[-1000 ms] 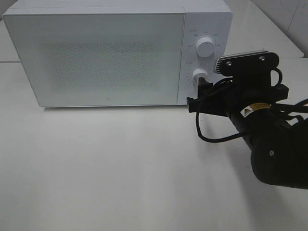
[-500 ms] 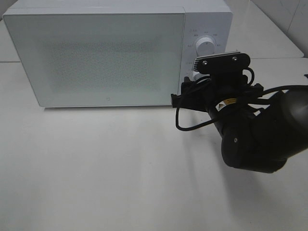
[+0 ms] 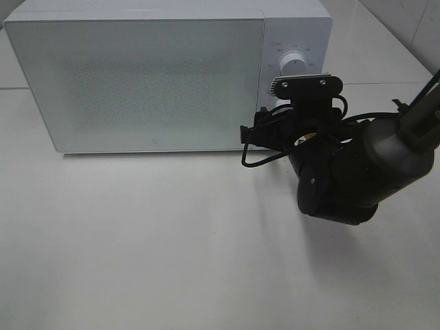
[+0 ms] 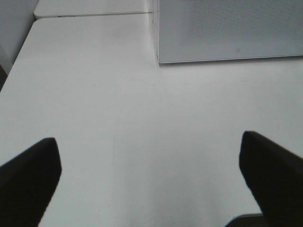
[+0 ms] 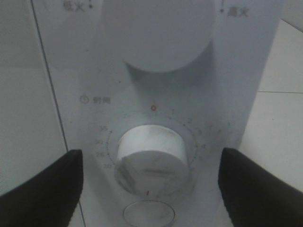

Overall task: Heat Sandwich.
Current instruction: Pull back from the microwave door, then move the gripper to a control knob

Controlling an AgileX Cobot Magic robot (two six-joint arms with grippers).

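Table (image 3: pixel 137 240): microwave (image 3: pixel 137 75) is kept shut.
Right claw (image 5: pixel 150 182): held apart, lined up on timer knob (image 5: pixel 150 153) for turning.
Left claw (image 4: pixel 151 175): held apart, idle.

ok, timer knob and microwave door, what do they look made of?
Timer knob: likely white moulded plastic, matte, with grey scuff marks. Microwave door: smooth grey panel, glass or plastic, can't tell; fine dotted screen pattern shows at its centre.
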